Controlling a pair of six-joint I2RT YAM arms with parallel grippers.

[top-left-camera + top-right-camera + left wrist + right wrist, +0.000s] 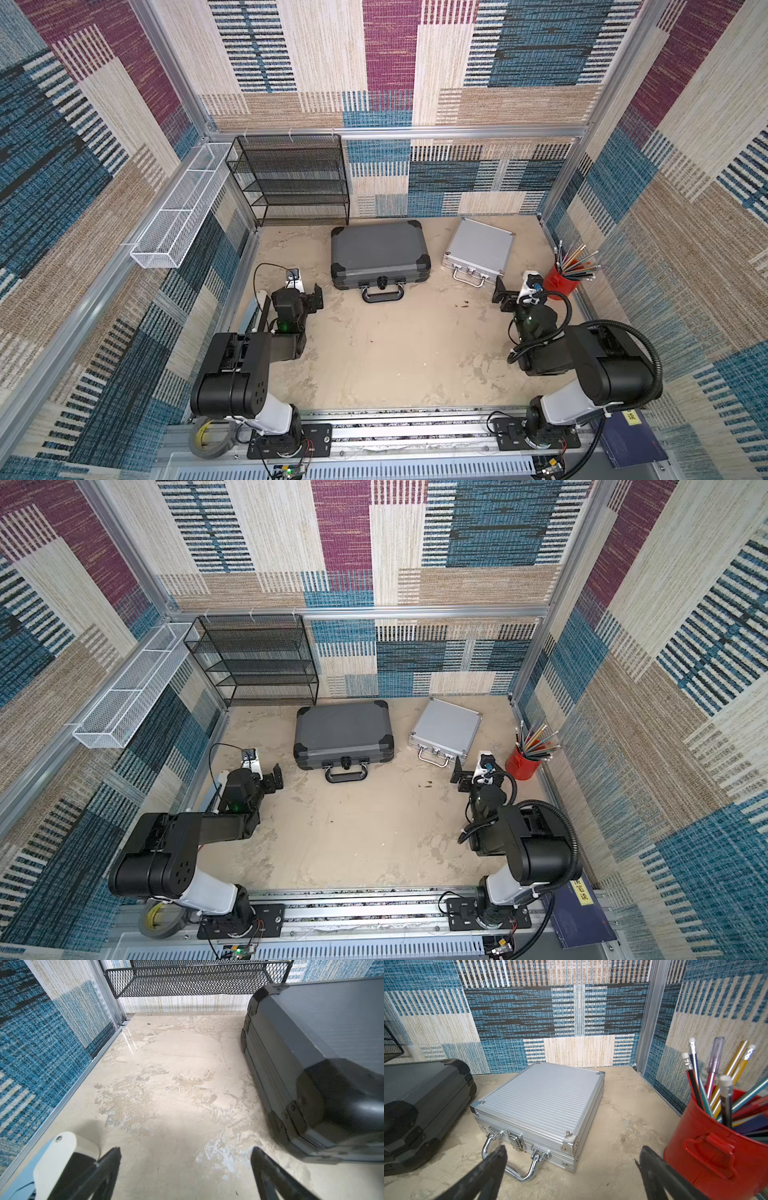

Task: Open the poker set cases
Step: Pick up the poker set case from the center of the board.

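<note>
Both poker set cases are lying shut and flat toward the far side of the table (395,365), the large dark grey case (380,251) near the middle and the smaller silver case (478,245) apart to its right. The left gripper (186,1153) is being held wide and empty just beside the grey case's near left corner. The right gripper (573,1148) is being held equally wide and empty, just near of the silver case's chrome handle (512,1167). Three risks are being judged from here. The red pencil cup (716,1147), standing just beside the right gripper, is being exposed to a knock should that arm be swung rightward. Either case could be pushed toward the far wall, or lifted whole, should a lid be pried while its latch (517,1140) is fastened. The grey lid, if hinged at its far edge as seems likely, could be swung against the black wire-mesh rack (291,183) just beyond its far left corner. The grey case's long axis is running left to right, with its black handle (382,293) pointing near. The silver case, nearly square, is lying slightly turned, its handle edge facing near and a little left.
</note>
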